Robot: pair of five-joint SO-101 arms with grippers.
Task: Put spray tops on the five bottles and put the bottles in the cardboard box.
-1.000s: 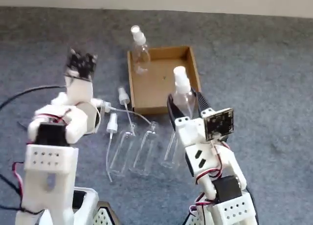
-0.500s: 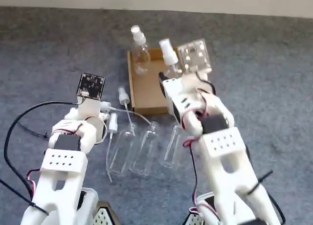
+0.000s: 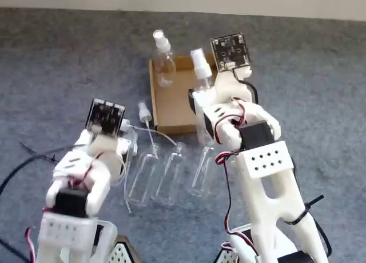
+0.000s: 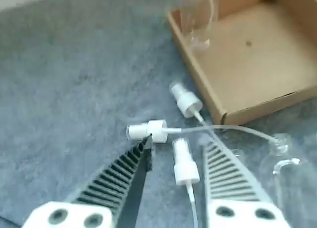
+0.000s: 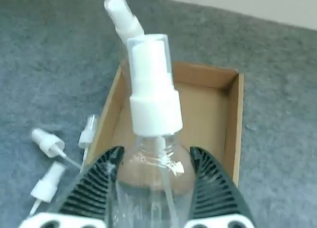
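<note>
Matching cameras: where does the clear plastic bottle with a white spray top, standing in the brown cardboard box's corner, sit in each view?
High view: standing bottle in the far-left corner of the brown cardboard box.
Left wrist view: lower body in that corner.
Right wrist view: spray top behind the held bottle.
Shared landmark: the box.

A clear bottle wearing a white spray top stands upright, clamped at its shoulder between the fingers of the right hand. The open cardboard box lies just beyond that hand. A second bottle, also capped, stands in the box's far corner. Three loose spray tops lie by the left hand. One lies between its spread fingers, another at a fingertip, and a third just past them, near the box wall. Three topless bottles lie side by side beside the left hand, necks toward the box.
</note>
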